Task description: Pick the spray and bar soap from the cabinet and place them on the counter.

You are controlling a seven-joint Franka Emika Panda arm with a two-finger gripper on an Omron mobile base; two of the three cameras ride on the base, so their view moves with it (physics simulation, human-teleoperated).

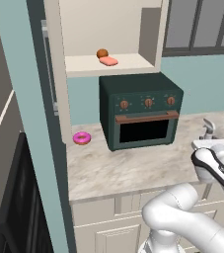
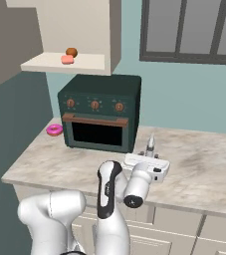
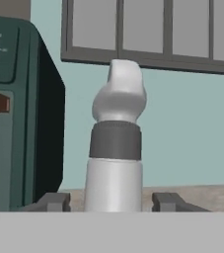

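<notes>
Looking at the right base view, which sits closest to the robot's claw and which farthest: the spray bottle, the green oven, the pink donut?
1. spray, upright on the counter right at the gripper.
2. oven, left, further back.
3. donut, beyond the oven's left side.

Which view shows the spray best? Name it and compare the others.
The hand view: the spray stands upright, close and centred, between the two fingertips. In the left base view just its nozzle rises above the hand; the right base view shows it small by the oven.
</notes>
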